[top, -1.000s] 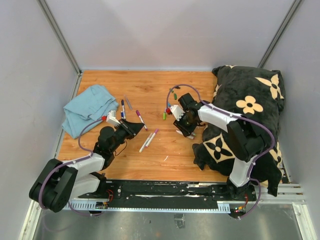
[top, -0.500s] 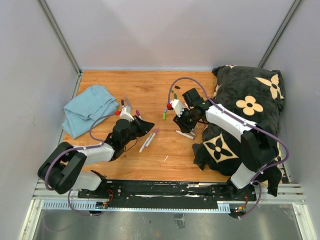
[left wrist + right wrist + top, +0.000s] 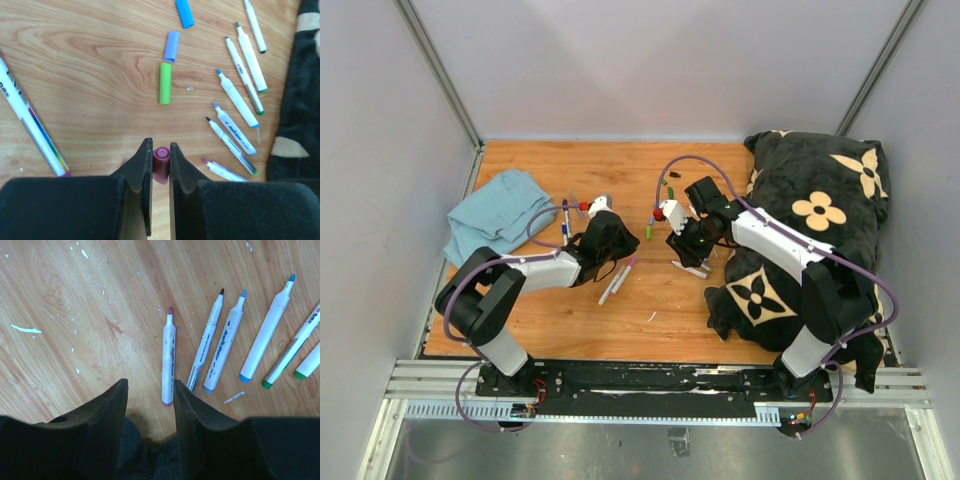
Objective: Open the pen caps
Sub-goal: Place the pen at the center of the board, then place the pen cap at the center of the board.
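Pen caps lie loose on the wooden desk [image 3: 75, 60] in the left wrist view: a green cap [image 3: 164, 83], a lilac cap [image 3: 171, 46] and a blue cap [image 3: 184, 12], set in a rough line ahead of the left gripper [image 3: 160, 150]. A pink cap [image 3: 161, 165] is clamped between that gripper's jaws. The right gripper [image 3: 150, 385] is seen with its jaws apart and nothing between them, poised over an uncapped pink-tipped marker [image 3: 168, 357]; a black-tipped marker [image 3: 207, 347] and a blue-tipped marker [image 3: 225, 347] are laid just beside it. One risk is judged from the hold: the pink cap is small, smooth and pinched only at the fingertips, so it could be squeezed out and sent rolling among the others. In the overhead view the two grippers are close together at mid-desk, so contact could be caused by a careless swing, and bare tips could be smeared on the wood. Dark lettering is printed along the barrels, but it is too blurred to be read; no brand can be made out.
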Available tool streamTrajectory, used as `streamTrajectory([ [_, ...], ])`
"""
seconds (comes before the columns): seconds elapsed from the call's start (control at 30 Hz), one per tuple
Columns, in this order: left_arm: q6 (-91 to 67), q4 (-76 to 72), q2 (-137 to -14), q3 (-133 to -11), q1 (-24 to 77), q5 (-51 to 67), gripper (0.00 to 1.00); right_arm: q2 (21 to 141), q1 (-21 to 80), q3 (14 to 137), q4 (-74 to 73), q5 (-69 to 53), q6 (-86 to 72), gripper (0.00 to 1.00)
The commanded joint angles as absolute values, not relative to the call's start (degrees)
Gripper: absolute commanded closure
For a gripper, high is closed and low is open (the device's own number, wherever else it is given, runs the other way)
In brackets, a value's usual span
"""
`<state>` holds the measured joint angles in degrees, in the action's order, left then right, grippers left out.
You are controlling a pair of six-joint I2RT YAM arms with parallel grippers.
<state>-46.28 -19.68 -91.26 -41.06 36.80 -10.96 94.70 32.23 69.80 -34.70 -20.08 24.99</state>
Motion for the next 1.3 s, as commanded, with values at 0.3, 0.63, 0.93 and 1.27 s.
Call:
streamTrajectory([
  [0.3, -41.9, -8.7, -104.8, -55.8, 37.1, -14.7, 0.95, 92.9, 31.3, 70.1, -35.9, -21.8, 26.0, 0.57],
  [0.63, -41.4, -8.8, -107.9, -57.4, 37.1, -13.9, 0.75, 92.7, 31.2, 70.1, -36.0, -22.4, 26.1, 0.57],
  [0.93, -40.6, -7.4, -103.2, -56.2, 37.1, -15.3, 0.64, 92.2, 30.9, 70.1, -36.0, -23.0, 26.1, 0.57],
  [1.27, -31.6, -10.8, -84.4, -45.2, 37.1, -9.0, 0.63, 90.9, 30.7, 69.7, -36.0, -25.2, 26.7, 0.57],
])
